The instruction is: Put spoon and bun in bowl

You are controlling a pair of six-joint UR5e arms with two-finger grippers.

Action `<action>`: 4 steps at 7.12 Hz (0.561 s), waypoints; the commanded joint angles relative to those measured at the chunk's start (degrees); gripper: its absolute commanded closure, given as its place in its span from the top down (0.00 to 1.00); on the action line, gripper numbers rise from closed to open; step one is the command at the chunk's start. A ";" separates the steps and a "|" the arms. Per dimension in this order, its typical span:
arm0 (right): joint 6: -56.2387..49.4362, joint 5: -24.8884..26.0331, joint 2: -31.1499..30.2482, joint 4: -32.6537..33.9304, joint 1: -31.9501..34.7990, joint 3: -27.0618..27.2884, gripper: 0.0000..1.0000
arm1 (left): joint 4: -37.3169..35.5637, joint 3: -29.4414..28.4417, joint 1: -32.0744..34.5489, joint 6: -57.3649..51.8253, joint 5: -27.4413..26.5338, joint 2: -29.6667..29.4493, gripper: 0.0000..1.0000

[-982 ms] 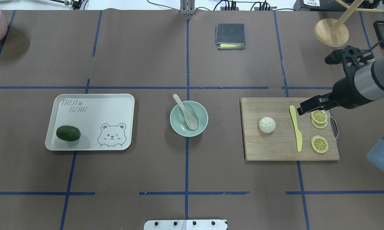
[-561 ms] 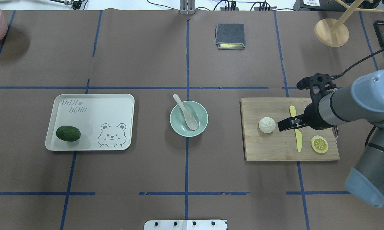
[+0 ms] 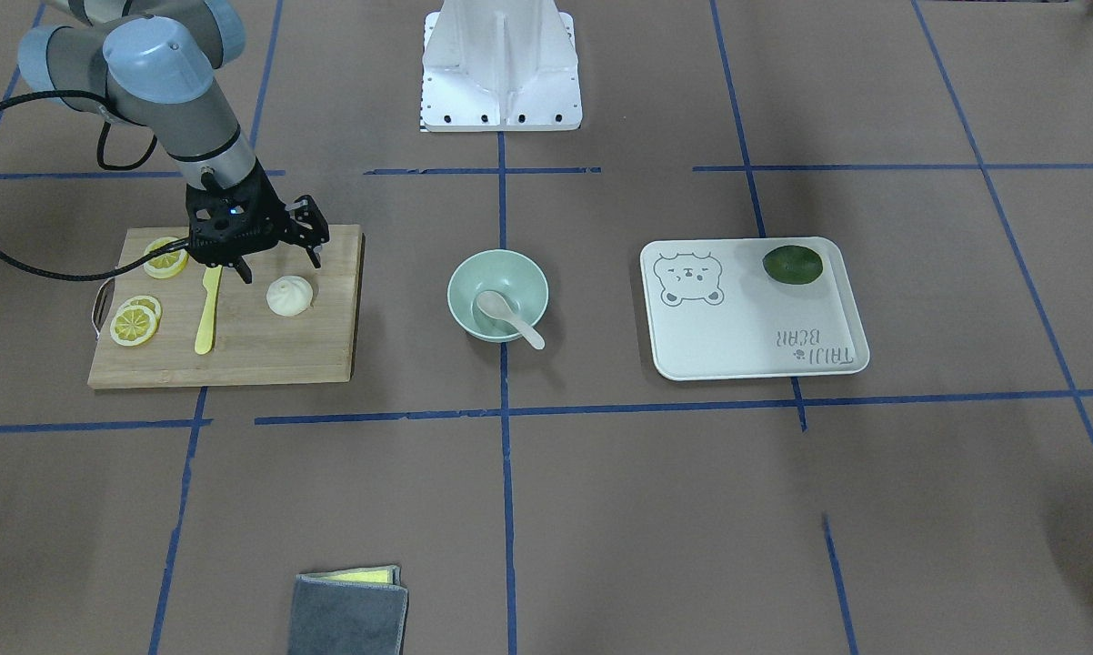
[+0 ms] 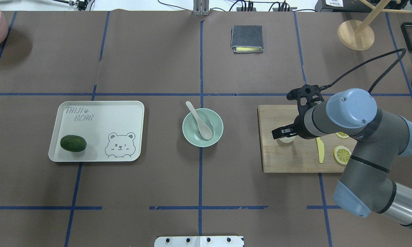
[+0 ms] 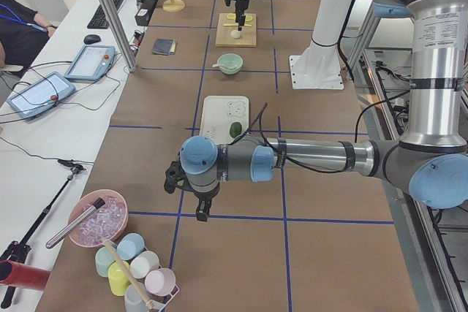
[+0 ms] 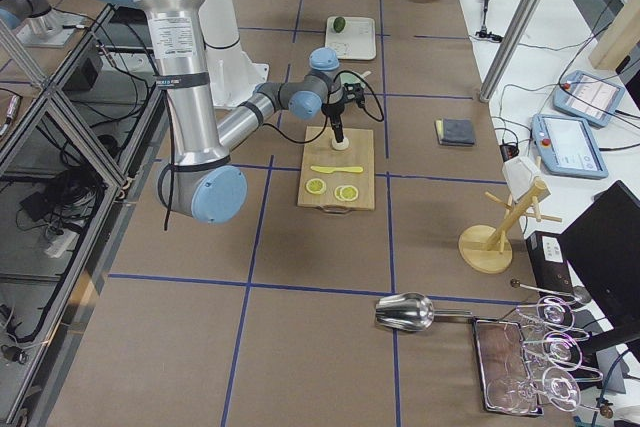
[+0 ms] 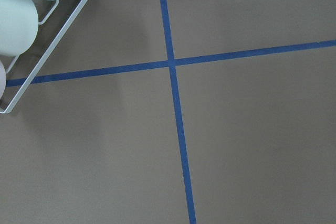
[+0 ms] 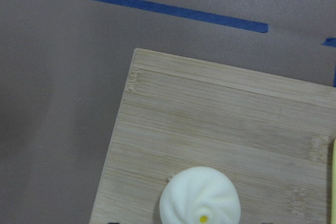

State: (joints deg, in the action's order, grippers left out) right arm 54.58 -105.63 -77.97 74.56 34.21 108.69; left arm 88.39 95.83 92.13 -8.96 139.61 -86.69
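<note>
The bun (image 3: pixel 289 296) was set on the board (image 3: pixel 237 359), just beneath the claw (image 3: pixel 278 266). The knife (image 3: pixel 206 309) and lemon slices (image 3: pixel 135 323) were laid on that board, right of the claw. Well apart to its left, the spoon (image 3: pixel 503 316) was held in the bowl (image 3: pixel 458 277); farther left, a fruit (image 3: pixel 792 264) was set on the tray (image 3: pixel 747 341).

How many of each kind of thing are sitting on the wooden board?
lemon slices: 3
bun: 1
yellow knife: 1
Total on the wooden board: 5
</note>
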 commanded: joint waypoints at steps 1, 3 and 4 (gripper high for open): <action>-0.27 0.34 0.89 -0.03 -0.20 -1.81 0.73 | 0.03 0.15 0.07 0.00 0.05 0.03 1.00; -0.53 0.16 0.80 -0.03 -0.11 -2.34 0.31 | 0.03 0.23 -0.02 0.00 0.05 0.03 1.00; -0.53 0.25 0.80 -0.03 -0.02 -2.34 0.00 | 0.03 0.23 -0.02 0.00 0.05 0.03 1.00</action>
State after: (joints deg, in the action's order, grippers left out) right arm 54.11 -105.41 -77.15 74.53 34.09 106.43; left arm 88.42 96.05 92.12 -8.96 139.66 -86.66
